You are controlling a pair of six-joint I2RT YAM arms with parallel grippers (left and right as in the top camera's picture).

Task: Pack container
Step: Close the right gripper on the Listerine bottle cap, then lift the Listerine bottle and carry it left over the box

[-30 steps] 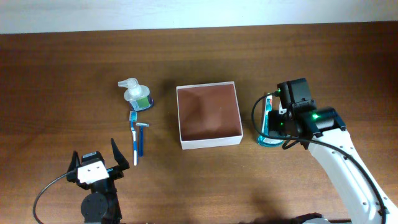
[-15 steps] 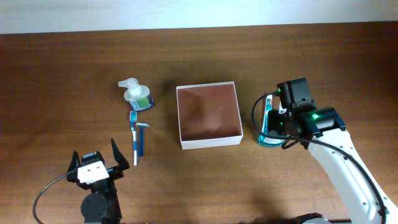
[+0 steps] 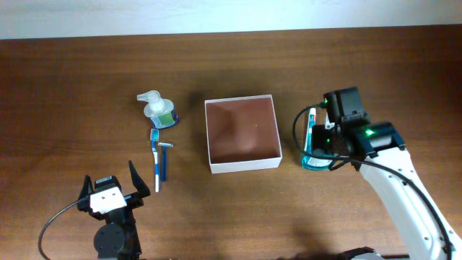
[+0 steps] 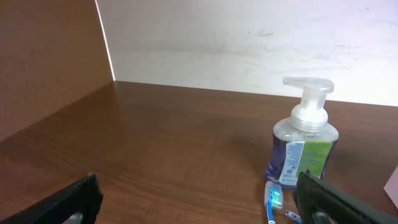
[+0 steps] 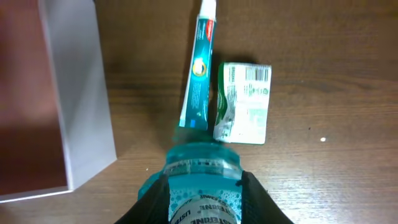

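The container (image 3: 242, 164), a square white-walled box with a reddish-brown bottom, sits mid-table; its right wall shows in the right wrist view (image 5: 78, 93). My right gripper (image 5: 203, 199) is shut on a teal bottle (image 5: 202, 174) (image 3: 315, 162), just right of the container. A toothpaste tube (image 5: 200, 68) and a small white packet (image 5: 244, 102) lie beyond it. My left gripper (image 3: 110, 191) is open and empty at the front left, its fingers wide apart (image 4: 199, 208).
A clear pump soap bottle (image 3: 157, 110) stands left of the container, also in the left wrist view (image 4: 305, 140). A blue toothbrush (image 3: 155, 159) and a blue razor (image 3: 165, 155) lie in front of it. A white wall borders the table's far edge.
The right arm with the teal bottle has shifted slightly to the right. The left arm has not moved.
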